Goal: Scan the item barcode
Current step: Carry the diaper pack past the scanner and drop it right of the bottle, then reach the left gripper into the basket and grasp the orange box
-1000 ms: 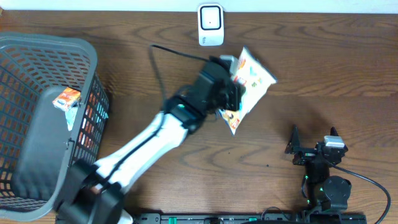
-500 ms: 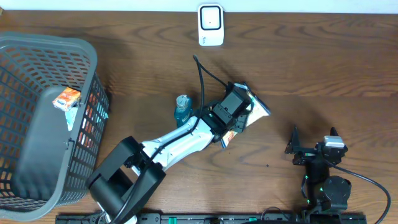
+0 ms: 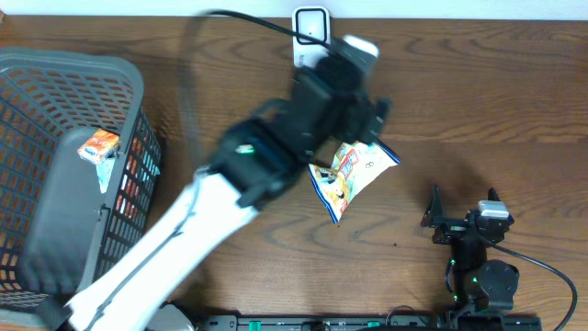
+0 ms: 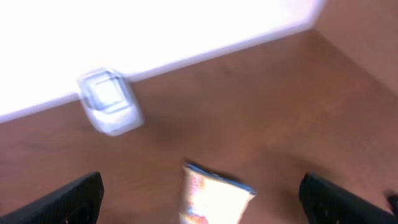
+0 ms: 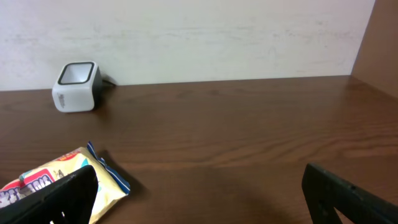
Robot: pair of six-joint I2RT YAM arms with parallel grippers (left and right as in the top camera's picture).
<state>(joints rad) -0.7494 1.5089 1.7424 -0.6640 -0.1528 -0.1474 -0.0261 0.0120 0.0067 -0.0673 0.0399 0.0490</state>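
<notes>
Snack packet (image 3: 354, 172) lies loose on the counter (image 3: 514, 101), below the left jaws, which hang wide apart and grip nothing. It rests near the white scanner (image 3: 310, 20) without touching it, probably so a printed side can be shown to the window; I cannot tell which side carries the barcode. The right jaws, also spread and empty, sit well aside. A grey basket (image 3: 55, 83) stands at the far left.

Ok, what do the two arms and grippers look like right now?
The left arm has a white link, black joints, a small green light and a black cable looping over it. The right arm is black with green lights, a pale cap and a black cable. The left fingers and right fingers are black and blocky.
</notes>
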